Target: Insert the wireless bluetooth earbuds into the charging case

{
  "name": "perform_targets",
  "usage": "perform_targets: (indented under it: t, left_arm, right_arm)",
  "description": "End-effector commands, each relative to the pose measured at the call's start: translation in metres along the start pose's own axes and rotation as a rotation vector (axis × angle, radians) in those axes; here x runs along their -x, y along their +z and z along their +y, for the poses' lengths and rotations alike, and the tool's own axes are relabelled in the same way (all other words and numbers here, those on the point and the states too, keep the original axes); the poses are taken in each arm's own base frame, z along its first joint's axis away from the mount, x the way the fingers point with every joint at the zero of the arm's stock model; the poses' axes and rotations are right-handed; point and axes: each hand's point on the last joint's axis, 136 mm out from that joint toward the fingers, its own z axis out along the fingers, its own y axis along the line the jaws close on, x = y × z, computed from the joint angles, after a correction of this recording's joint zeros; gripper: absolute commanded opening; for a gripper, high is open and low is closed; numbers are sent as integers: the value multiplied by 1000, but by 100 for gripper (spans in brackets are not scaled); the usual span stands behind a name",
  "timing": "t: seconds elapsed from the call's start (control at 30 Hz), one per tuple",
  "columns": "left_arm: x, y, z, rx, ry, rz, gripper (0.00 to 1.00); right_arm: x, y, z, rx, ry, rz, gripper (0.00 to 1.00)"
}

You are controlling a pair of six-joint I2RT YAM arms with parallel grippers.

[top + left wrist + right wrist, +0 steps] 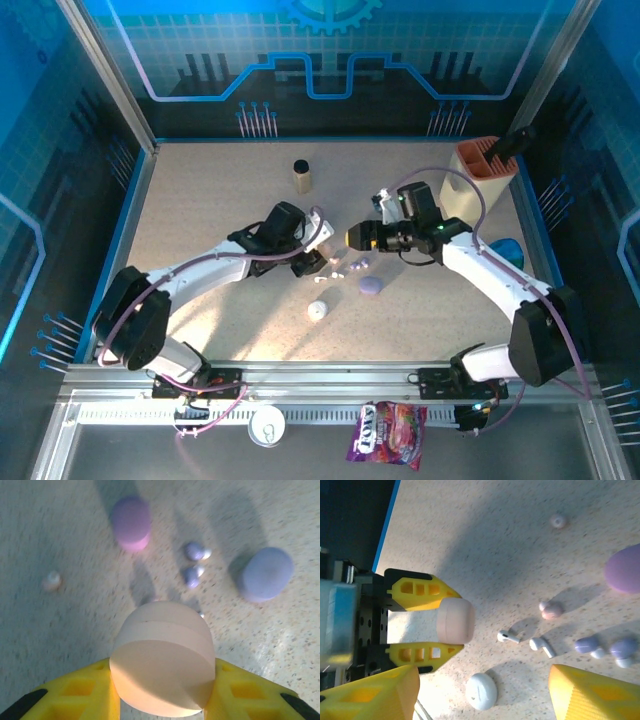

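Observation:
A pale pink charging case (162, 650) is closed and held in my left gripper (162, 682), whose yellow fingers (415, 592) press it from both sides well above the table. Loose earbuds lie to its right: two white ones (507, 637) (542, 646), a pink one (551, 610) and two purple ones (587, 645) (195, 551). Another tiny bud (558, 521) sits apart. My right gripper (484, 680) hovers open over this spot with nothing between its fingers. From above, the left gripper (312, 258) and right gripper (352, 238) face each other closely.
A purple case (370, 286) and a white pebble case (317, 310) lie shut near the buds. Farther back are a brown bottle (301, 175) and an orange holder (485, 158); a blue object (508, 248) sits at the right. A candy bag (388, 432) and a round lid (267, 428) lie off the table's front.

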Motion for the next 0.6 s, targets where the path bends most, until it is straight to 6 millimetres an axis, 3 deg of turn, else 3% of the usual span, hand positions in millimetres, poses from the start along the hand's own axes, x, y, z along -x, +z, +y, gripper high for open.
perform_targets:
  t: [0.0, 0.33, 0.47, 0.57]
  left_arm:
    - [33, -8, -16, -62, 166, -166, 29]
    - [43, -9, -28, -95, 204, -207, 29]
    - [43, -7, -29, -94, 214, -203, 29]
    - [42, -7, -30, -94, 219, -202, 29]
  right_arm:
    - [-5, 8, 16, 70, 6, 38, 67]
    - [-10, 26, 30, 140, 4, 96, 63]
    - [-10, 30, 27, 129, 12, 105, 62]
    - [-11, 33, 22, 113, 25, 109, 54]
